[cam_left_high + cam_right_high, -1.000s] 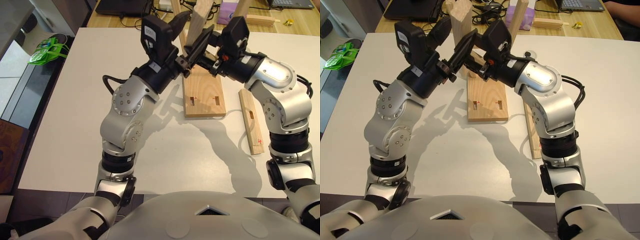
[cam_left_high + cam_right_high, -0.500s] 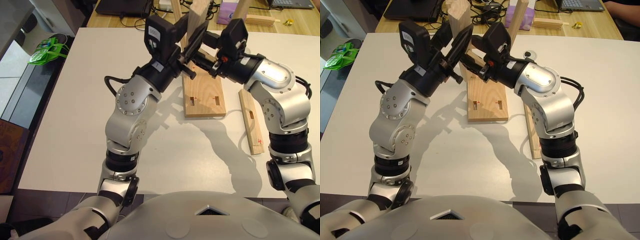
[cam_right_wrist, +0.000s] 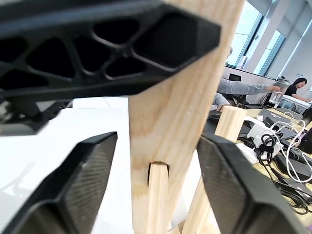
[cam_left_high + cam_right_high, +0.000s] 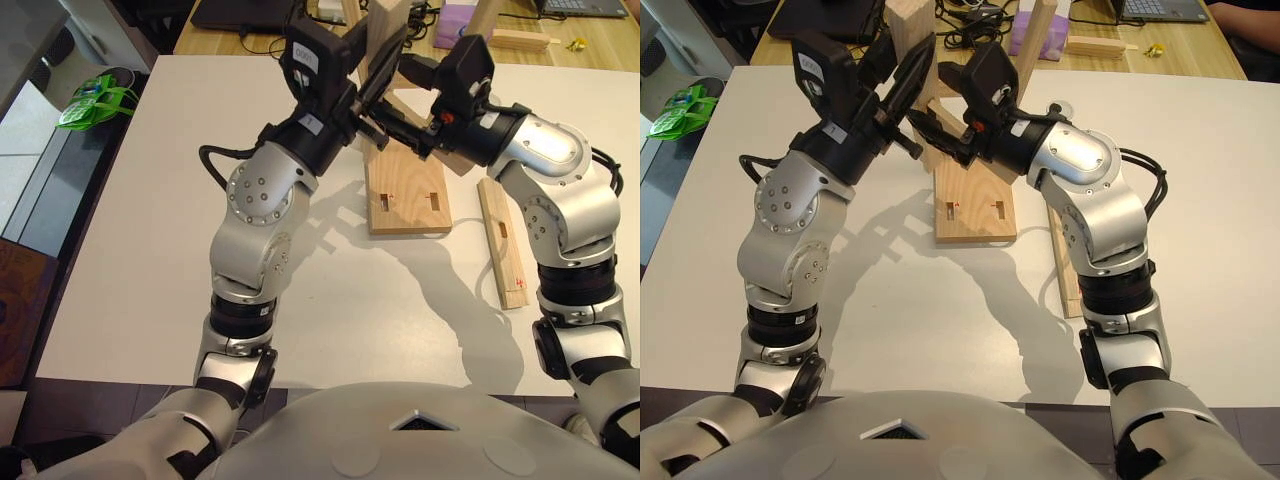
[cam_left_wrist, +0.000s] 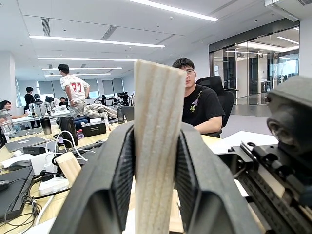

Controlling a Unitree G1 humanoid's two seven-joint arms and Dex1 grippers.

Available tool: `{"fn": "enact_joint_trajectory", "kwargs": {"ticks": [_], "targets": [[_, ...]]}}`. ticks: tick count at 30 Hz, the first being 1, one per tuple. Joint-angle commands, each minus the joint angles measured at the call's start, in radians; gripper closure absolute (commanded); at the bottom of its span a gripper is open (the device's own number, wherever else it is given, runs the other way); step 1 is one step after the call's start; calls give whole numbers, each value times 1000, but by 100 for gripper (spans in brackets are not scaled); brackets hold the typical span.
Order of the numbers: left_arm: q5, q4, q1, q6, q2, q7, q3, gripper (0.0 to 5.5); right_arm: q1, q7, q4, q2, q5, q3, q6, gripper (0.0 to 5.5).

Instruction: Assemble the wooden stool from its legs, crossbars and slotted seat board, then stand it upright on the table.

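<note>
Holding the wooden leg (image 5: 158,122) upright at the far end of the slotted seat board (image 4: 407,195), my left gripper (image 4: 383,55) is clenched on its two faces, I judge to steady it for joining. My right gripper (image 4: 398,92) straddles the same leg, jaws spread and clear of the wood, near where a crossbar (image 3: 157,200) enters it, likely placed to brace. Another leg (image 4: 502,243) lies flat on the table (image 4: 150,200) just right of the board.

Bright, even light from ceiling strip lights (image 5: 97,41); soft shadows on white table (image 4: 130,220).
</note>
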Motion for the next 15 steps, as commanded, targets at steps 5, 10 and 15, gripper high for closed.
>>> {"fn": "enact_joint_trajectory", "kwargs": {"ticks": [5,10,15], "targets": [[94,21,0,-35,50,-2,1,446,-37,-10,7,-33,6,-90,7,108],[121,18,20,-29,63,23,38,447,41,178,-146,-223,207,-272,91,24],[124,-21,90,-4,69,64,100,447,228,367,-142,-417,220,-367,17,21]]}}
